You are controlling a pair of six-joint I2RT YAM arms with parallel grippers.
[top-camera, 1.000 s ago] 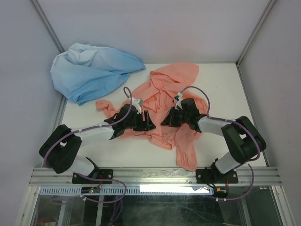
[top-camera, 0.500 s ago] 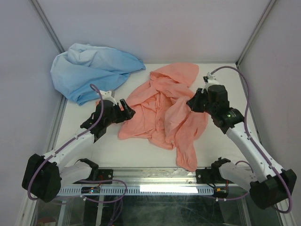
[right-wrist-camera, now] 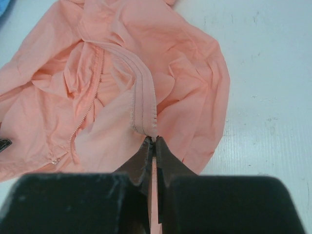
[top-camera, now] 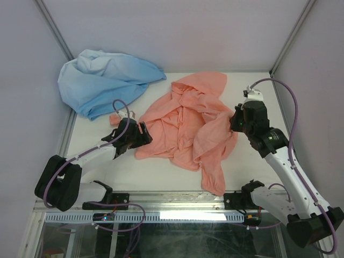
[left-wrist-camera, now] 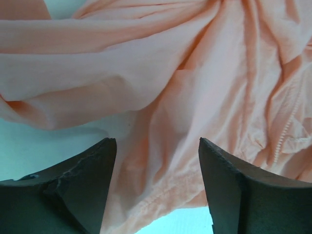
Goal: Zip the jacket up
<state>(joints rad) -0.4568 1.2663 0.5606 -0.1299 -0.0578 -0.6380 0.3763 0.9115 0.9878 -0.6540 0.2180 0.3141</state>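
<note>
1. Since half a second back: the left arm has folded in and its gripper sits lower, at the jacket's left hem. The right arm has swung a bit further right, dragging the front panel with it.
2. The jacket [top-camera: 188, 123] lies crumpled mid-table, hood toward the far side, one sleeve trailing to the near edge. The blue garment [top-camera: 102, 80] is far left, just beside it.
3. Right gripper [right-wrist-camera: 154, 141]: clenched on the jacket's zip edge, with the toothed tape running away from the fingertips.
4. Left gripper [left-wrist-camera: 156, 146]: jaws apart and holding nothing, hovering over the pink fabric at the hem. I cannot tell whether it touches.
5. The other zip row [right-wrist-camera: 87, 105] lies well apart from the pinched edge. A small metal bit near its low end may be the slider, but it's too small to be sure.
6. Progress: early. The front is fully open and nothing is zipped.
7. Left to do, my read: flatten the front, bring both zip ends together at the hem, seat the pin, then pull the slider up.
</note>
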